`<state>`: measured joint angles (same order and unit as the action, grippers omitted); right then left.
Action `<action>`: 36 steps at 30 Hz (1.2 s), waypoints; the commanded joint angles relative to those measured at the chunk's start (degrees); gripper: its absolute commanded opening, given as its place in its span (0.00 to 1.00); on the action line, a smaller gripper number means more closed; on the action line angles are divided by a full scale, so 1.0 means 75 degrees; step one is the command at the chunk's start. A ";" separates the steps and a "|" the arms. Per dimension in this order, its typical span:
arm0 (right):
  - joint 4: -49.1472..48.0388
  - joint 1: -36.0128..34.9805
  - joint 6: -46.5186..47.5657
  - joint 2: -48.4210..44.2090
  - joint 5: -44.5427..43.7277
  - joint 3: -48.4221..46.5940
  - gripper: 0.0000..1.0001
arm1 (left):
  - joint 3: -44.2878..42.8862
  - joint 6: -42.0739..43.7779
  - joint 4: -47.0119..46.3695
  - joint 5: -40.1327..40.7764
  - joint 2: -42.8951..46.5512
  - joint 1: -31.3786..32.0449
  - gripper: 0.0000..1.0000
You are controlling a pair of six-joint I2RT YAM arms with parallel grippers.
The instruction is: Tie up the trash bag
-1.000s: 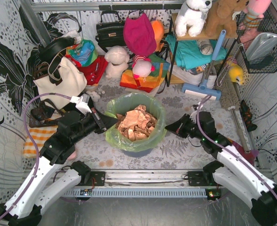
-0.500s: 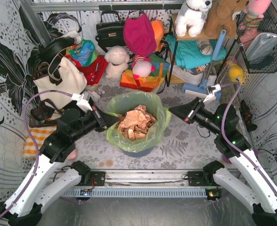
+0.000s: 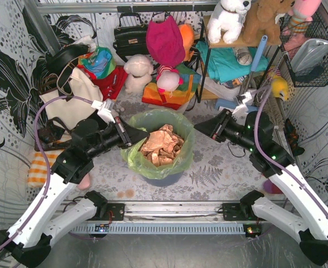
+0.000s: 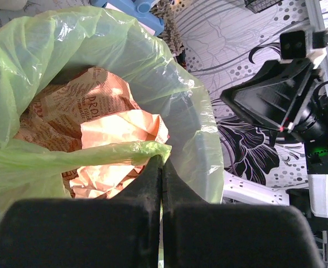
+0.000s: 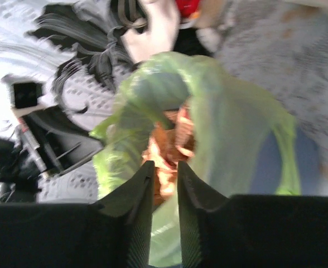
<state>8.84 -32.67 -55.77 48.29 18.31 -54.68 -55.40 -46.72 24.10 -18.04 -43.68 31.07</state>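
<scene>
Evidently, trash bag point(image 3: 153, 119) was seen at worktop point(image 3: 220, 167) centre, draped over blue bin point(image 3: 164, 180). Rim film at 9 o'clock was pinched by left tool point(image 4: 162, 163). Near rim at 3 o'clock, right tool point(image 5: 165, 170) was held narrowly spread, empty. Risk judged: thin film torn or slipped under hard pull.

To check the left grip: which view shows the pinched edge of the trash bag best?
Left wrist view: the left gripper is shut on a rim fold of the trash bag, close and sharp. Top external shows the whole bag, the pinch small. Right wrist shows it blurred.
</scene>
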 commanded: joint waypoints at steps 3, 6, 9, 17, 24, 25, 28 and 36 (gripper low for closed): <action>0.2662 -0.0022 0.0208 -0.0856 -0.2084 0.0508 0.35 | 0.0240 0.0189 -0.0143 -0.0021 0.0369 -0.0006 0.00; 0.2175 -0.0016 -0.0035 -0.0853 -0.1725 0.1326 0.42 | 0.0451 0.0124 -0.0128 -0.0021 0.0496 -0.0009 0.00; 0.1099 -0.0017 -0.0418 -0.0752 -0.1032 0.2173 0.47 | 0.0488 0.0112 -0.0036 -0.0009 0.0566 -0.0006 0.00; -0.1046 -0.0022 -0.1003 -0.0051 0.0316 0.3346 0.50 | 0.0496 0.0124 0.0033 0.0012 0.0565 -0.0006 0.00; -0.2138 -0.0016 -0.1410 0.0258 0.0574 0.3850 0.48 | 0.0496 0.0056 -0.0014 0.0024 0.0541 -0.0007 0.00; -0.2252 -0.0016 -0.1456 0.0317 0.0598 0.3905 0.46 | 0.0490 0.0057 -0.0017 0.0026 0.0528 -0.0008 0.00; -0.2787 -0.0019 -0.1681 0.0463 0.0692 0.4157 0.42 | 0.0460 0.0074 -0.0014 0.0009 0.0491 -0.0009 0.00; -0.4859 -0.0007 -0.2760 0.0979 0.0998 0.5093 0.28 | 0.0449 0.0065 0.0030 0.0027 0.0463 -0.0012 0.00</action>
<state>-16.29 -32.67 -70.98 54.72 23.51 -19.44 -51.90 -46.57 25.78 -17.98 -40.32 31.07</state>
